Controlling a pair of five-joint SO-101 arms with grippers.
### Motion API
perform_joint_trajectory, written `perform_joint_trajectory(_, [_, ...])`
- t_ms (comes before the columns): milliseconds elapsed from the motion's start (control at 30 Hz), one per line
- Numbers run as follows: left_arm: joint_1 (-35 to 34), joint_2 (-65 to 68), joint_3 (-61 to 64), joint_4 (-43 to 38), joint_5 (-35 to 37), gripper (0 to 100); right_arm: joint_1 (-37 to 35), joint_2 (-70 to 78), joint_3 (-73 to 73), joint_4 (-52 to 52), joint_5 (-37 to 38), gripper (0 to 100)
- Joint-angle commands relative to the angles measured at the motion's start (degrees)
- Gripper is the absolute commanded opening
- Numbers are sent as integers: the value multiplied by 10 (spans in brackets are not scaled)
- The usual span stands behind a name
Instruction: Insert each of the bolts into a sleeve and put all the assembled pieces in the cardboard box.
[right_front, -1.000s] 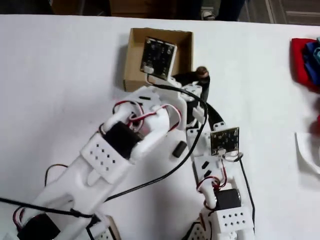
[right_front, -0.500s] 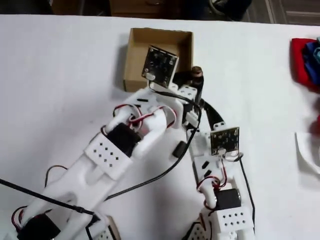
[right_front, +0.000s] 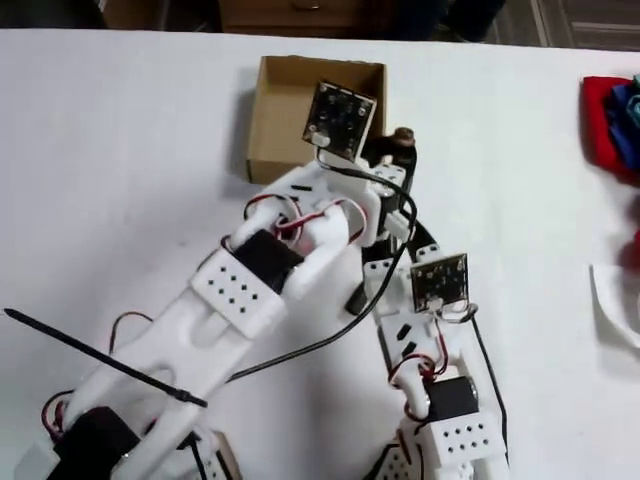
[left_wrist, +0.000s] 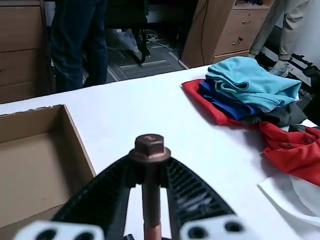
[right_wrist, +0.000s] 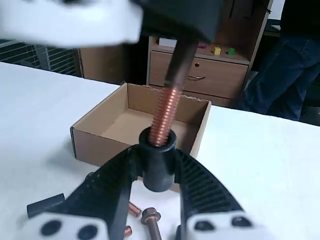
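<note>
My left gripper (left_wrist: 148, 162) is shut on a copper bolt (left_wrist: 148, 146), held upright with its hex head on top. In the high view the bolt head (right_front: 403, 138) sits just right of the cardboard box (right_front: 285, 105). My right gripper (right_wrist: 157, 170) is shut on a black sleeve (right_wrist: 157, 162), held below the bolt. The bolt's threaded end (right_wrist: 165, 115) comes down into the sleeve's mouth. The open cardboard box (right_wrist: 135, 127) stands just behind the sleeve, and its floor looks bare.
Loose bolts (right_wrist: 151, 220) and a spare black sleeve (right_wrist: 46, 204) lie on the white table under the right gripper. Another dark sleeve (right_front: 355, 298) lies between the arms. Red and blue cloths (left_wrist: 245, 90) are piled at the table's right edge (right_front: 612, 110).
The left arm's wrist has swung to the right over the box's corner, keeping the bolt. The right arm has shifted slightly toward it.
</note>
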Motion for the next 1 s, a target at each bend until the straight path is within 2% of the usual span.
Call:
perform_joint_trajectory(0, [-2, 0, -41, -14, -4, 24, -5, 1, 6, -10, 5, 23])
perform_joint_trajectory(167, [-5, 4, -29, -4, -4, 24, -5, -1, 6, -11, 5, 23])
perform_joint_trajectory(500, [-7, -1, 75, 15, -4, 24, -5, -1, 6, -11, 2, 23])
perform_joint_trajectory(833, [-4, -2, 100, 15, -4, 24, -5, 2, 6, -9, 2, 23])
perform_joint_trajectory(967, [-7, -2, 102, 15, -9, 24, -5, 2, 3, 33, 2, 23])
